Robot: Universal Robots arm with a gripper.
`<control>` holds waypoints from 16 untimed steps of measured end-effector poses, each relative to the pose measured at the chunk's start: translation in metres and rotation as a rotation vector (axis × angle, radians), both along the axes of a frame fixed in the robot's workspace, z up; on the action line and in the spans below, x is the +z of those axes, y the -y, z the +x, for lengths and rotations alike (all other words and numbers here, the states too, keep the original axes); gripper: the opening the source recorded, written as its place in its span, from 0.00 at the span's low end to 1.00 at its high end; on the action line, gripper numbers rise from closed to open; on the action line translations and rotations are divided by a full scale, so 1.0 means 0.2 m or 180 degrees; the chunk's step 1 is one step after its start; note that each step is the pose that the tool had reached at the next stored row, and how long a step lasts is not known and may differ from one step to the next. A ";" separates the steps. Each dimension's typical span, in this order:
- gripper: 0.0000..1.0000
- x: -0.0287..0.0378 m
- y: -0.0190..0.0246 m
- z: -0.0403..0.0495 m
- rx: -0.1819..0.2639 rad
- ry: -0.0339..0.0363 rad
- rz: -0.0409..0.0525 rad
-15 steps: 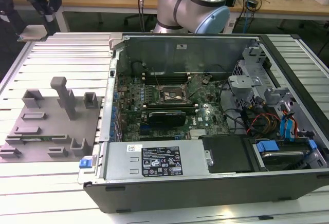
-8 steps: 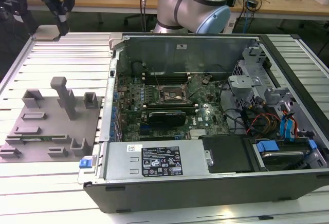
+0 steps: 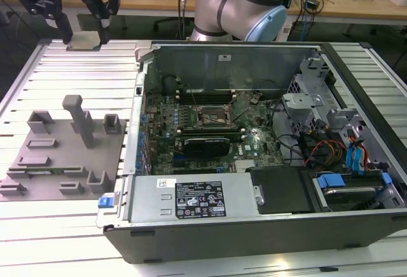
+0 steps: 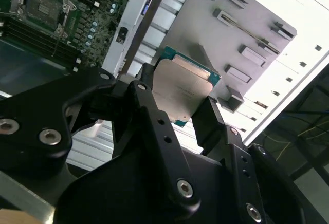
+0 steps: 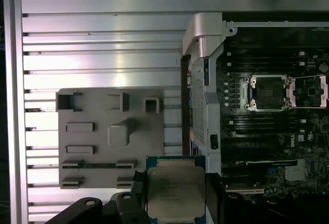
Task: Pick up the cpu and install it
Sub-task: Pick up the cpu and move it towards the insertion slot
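The cpu [image 3: 84, 40] is a flat square chip with a silvery top. It hangs above the slatted table at the far end, on the exterior view's left, clamped between the black fingers of my gripper [image 3: 84, 34]. In both wrist views the cpu [image 4: 182, 93] [image 5: 175, 190] sits edge-held between the two fingers [image 4: 146, 93] [image 5: 138, 185], and its green rim shows. The open cpu socket [image 3: 210, 117] [image 5: 267, 93] [image 4: 43, 0] lies on the motherboard inside the computer case, well away from the gripper.
A grey fixture plate [image 3: 63, 156] [image 5: 110, 136] with raised blocks lies on the table beside the open computer case [image 3: 254, 239]. The case holds cables, drive bays and a power supply. The arm's body [image 3: 241, 4] stands behind the case.
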State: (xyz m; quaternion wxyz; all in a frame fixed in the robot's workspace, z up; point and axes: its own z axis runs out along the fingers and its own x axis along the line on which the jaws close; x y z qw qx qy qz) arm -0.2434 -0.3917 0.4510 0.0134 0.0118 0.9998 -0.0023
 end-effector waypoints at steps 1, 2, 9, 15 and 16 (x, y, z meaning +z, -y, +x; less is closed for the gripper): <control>0.55 0.000 0.000 0.014 0.0000 0.0000 0.0000; 0.55 0.000 0.000 0.025 0.0000 0.0000 0.0000; 0.55 0.000 0.000 0.110 0.0000 0.0000 0.0000; 0.55 0.000 0.000 0.175 0.0001 0.0000 0.0000; 0.55 0.000 0.000 0.184 0.0000 0.0000 0.0000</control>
